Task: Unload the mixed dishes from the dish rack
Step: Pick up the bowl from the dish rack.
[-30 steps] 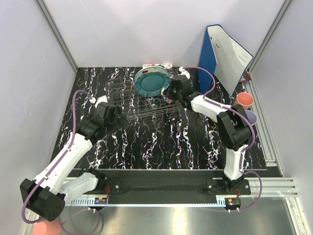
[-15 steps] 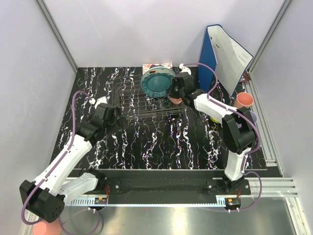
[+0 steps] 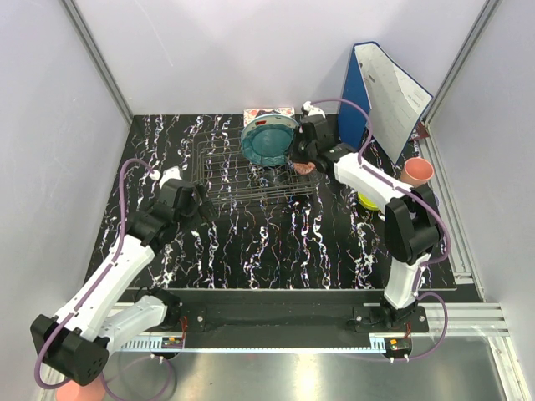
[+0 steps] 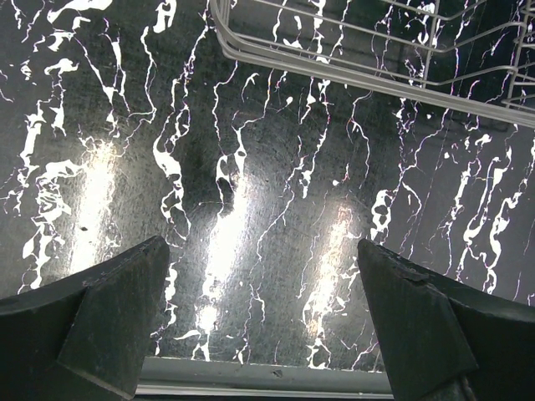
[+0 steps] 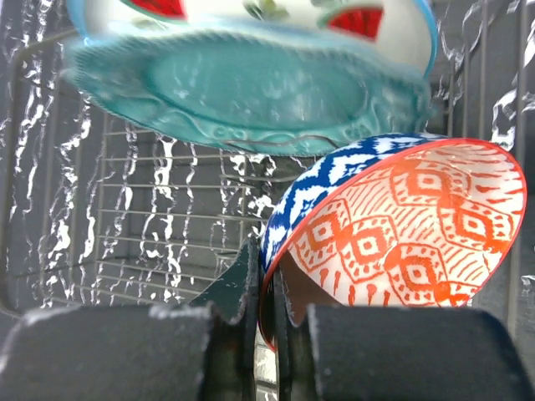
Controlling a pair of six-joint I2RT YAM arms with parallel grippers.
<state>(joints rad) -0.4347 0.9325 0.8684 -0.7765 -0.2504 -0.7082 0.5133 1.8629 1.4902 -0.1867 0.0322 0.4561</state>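
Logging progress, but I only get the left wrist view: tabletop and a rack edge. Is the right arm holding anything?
Observer: Yes, its jaws are shut on the rim of the blue-white patterned bowl.
Operator: What else is in the rack?
Observer: The teal scalloped plate leans at the dish rack's far end, the white plate with red watermelon marks behind it.
Operator: Any cups out?
Observer: A pink cup stands on the table, right of the rack.

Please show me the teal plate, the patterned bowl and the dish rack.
teal plate point(image 5: 242, 88): right wrist view, its centre.
patterned bowl point(image 5: 401, 225): right wrist view, orange inside.
dish rack point(image 3: 227, 172): top external view, wire base.
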